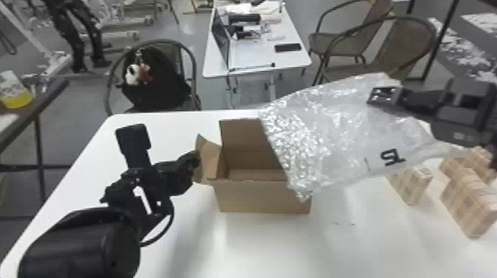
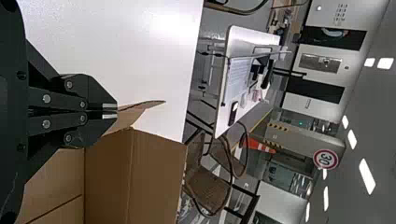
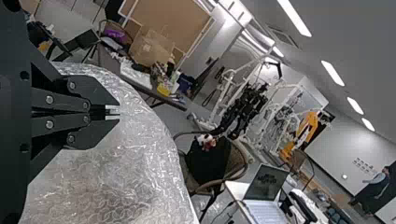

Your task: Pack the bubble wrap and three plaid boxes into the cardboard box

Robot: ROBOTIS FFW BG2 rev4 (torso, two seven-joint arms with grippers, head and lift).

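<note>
We have the left claw [image 2: 111,111] closed on a flap [image 1: 210,159] of the open cardboard box [image 1: 262,196], and the right claw [image 1: 382,95] seems to pinch the bubble wrap [image 1: 321,136] aloft, its loose end over the box's right side. Lowered from here, that wide, floppy sheet could snag on the rim and spill outside; tugging the flap could skew the box. Three plaid boxes [image 1: 412,185] sit to our right on the surface [image 1: 259,251].
</note>
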